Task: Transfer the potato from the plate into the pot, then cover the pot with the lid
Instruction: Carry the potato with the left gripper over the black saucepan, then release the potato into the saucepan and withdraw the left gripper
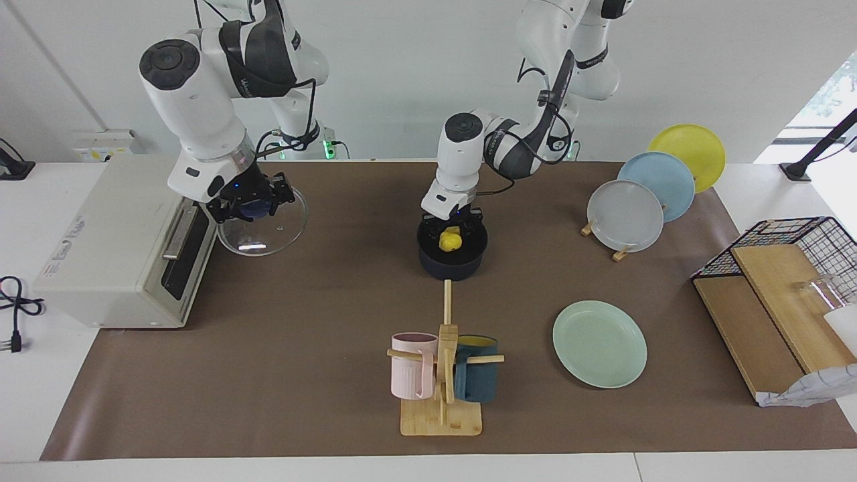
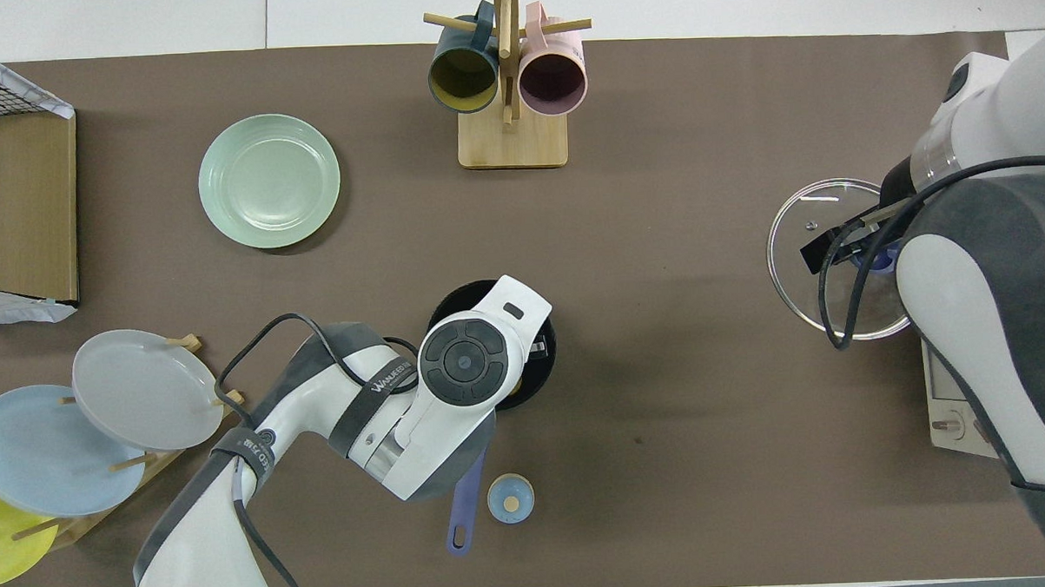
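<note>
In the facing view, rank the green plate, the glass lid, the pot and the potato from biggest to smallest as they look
1. plate, nearest the camera
2. lid, raised in the right gripper, only slightly smaller
3. pot
4. potato, inside the pot

Bystanders sitting on the brown-matted counter (image 1: 301,375).
A pink mug (image 1: 413,365) and a dark teal mug (image 1: 477,378) are hanging on a wooden mug tree (image 1: 445,375); grey, blue and yellow plates (image 1: 659,191) are standing in a rack; a white toaster oven (image 1: 114,244) is sitting at the right arm's end.
</note>
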Tool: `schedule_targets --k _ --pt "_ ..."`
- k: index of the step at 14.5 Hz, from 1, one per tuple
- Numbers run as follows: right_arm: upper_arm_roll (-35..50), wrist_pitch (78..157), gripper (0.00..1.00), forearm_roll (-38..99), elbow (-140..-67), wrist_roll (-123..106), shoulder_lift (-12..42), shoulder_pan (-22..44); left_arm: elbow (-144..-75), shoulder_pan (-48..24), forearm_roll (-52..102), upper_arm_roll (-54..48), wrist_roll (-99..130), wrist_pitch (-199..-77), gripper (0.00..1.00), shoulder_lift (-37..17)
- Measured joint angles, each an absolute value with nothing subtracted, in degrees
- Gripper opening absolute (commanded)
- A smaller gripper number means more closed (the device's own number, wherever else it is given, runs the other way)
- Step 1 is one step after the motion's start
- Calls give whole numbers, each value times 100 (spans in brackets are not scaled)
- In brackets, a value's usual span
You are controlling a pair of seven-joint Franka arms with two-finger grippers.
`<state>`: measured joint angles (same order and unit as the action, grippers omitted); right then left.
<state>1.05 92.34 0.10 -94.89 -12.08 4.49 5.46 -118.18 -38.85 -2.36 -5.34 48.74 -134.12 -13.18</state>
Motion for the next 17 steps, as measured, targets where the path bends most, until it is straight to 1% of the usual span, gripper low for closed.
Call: schedule_targets --k 4,7,8,9,10,11,15,17 --pt "101 9217 0 10 -9491 -936 538 573 -11865 -3972 -287 -533 4870 -13527 0 -1404" --pt "105 9217 0 10 -9490 -691 542 717 -11896 -3997 -366 -521 4846 -13575 0 -1408" --pt "107 9217 0 10 -9490 -613 542 776 -11896 -4004 -404 -522 4816 -13575 18 -1408" --pt "111 9217 0 10 -9490 -563 542 826 -11896 -4010 -441 -522 4744 -13575 59 -1408" --pt "112 9217 0 10 -9490 -534 542 855 -11896 -4012 -452 -522 4646 -13575 87 -1408" --pt "111 9216 0 10 -9490 -528 542 861 -11896 -4012 -454 -521 4575 -13575 100 -1408" --pt "84 9210 0 10 -9490 -528 542 853 -11873 -3981 -466 -452 4463 -13526 100 -1361" --pt "84 9210 0 10 -9490 -528 542 854 -11688 -3822 -467 -423 4384 -13090 100 -1164"
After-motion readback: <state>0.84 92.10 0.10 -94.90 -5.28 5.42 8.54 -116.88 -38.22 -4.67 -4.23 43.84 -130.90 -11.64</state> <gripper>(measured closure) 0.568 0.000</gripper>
